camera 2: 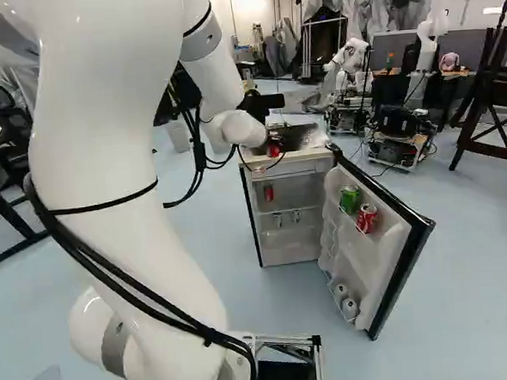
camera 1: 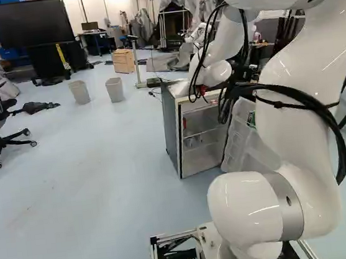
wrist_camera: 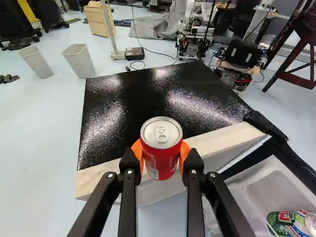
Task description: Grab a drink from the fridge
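At ten o'clock from my tool (wrist_camera: 161, 156) stand smooth, tapered bins (wrist_camera: 79, 60); at twelve, the boxy fridge (wrist_camera: 148, 98) shows a flat, glossy black top with a pebbled grain. I've got the tool closed on the shiny, round red can (wrist_camera: 160, 165), orange pads (wrist_camera: 137, 154) parted by its width, near the fridge's front edge. I judge the grab made; next I'd carry it gently away, clear of the white moulded door (wrist_camera: 291, 180) open towards four o'clock

Glossy, speckled black fridge top (wrist_camera: 143, 98)
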You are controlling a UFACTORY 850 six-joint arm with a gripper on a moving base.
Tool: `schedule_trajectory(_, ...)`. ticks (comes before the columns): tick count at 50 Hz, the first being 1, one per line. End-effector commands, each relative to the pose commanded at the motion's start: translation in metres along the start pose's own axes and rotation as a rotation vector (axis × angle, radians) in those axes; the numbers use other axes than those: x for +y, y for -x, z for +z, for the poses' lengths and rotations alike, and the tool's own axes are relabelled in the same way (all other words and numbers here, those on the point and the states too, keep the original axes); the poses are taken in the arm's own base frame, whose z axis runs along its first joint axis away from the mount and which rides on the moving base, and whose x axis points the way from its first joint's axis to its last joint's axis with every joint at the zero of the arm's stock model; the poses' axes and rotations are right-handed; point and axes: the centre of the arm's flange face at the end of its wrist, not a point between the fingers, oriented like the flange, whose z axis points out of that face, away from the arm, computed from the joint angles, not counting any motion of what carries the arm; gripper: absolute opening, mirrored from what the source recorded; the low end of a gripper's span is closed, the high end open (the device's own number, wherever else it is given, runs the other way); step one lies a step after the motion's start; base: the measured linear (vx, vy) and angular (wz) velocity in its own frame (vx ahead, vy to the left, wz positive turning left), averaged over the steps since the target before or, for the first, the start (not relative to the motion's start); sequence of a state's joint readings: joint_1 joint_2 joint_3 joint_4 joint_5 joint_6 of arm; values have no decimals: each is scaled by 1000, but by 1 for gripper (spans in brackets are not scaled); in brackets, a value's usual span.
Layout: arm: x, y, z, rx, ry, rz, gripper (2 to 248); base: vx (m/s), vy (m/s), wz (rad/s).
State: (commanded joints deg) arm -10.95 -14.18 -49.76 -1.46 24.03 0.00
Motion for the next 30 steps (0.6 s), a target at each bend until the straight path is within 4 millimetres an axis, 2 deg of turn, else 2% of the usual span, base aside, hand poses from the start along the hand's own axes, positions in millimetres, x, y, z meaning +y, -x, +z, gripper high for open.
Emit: schedule_trajectory(30, -12, -22, 38, 53, -19, -11, 94, 0, 0, 0)
